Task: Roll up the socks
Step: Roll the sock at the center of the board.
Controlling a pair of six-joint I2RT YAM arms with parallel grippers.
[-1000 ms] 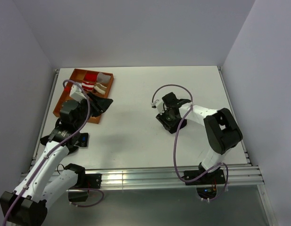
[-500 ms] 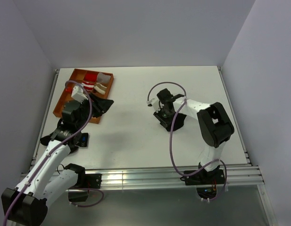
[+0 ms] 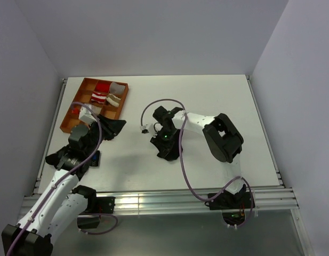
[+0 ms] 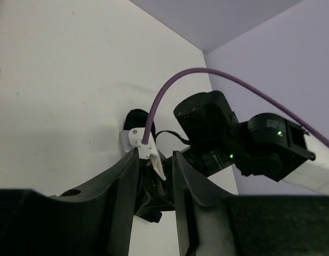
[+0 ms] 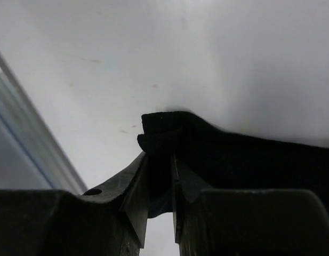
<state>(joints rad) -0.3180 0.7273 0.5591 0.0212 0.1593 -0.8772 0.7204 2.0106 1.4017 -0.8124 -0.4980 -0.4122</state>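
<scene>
The black sock point(image 3: 167, 154) lies on the white table near the middle, under my right gripper point(image 3: 161, 144). In the right wrist view a folded edge of the black sock point(image 5: 249, 154) sits pinched between the fingers of the right gripper point(image 5: 160, 160), which is shut on it. My left gripper point(image 3: 120, 124) hovers to the left of it, pointing at the right wrist. In the left wrist view the jaws of the left gripper point(image 4: 155, 154) stand apart, and the black sock point(image 4: 149, 205) shows through the gap, farther off.
An orange tray point(image 3: 68, 120) at the back left holds red-and-white and beige fabric bundles point(image 3: 106, 96). The right arm's purple cable point(image 3: 153, 106) loops above the sock. Grey walls close in the table on three sides.
The right gripper slid left and toward the near edge, taking the black sock along, and its jaws narrowed on the fabric. The left gripper stayed by the tray edge.
</scene>
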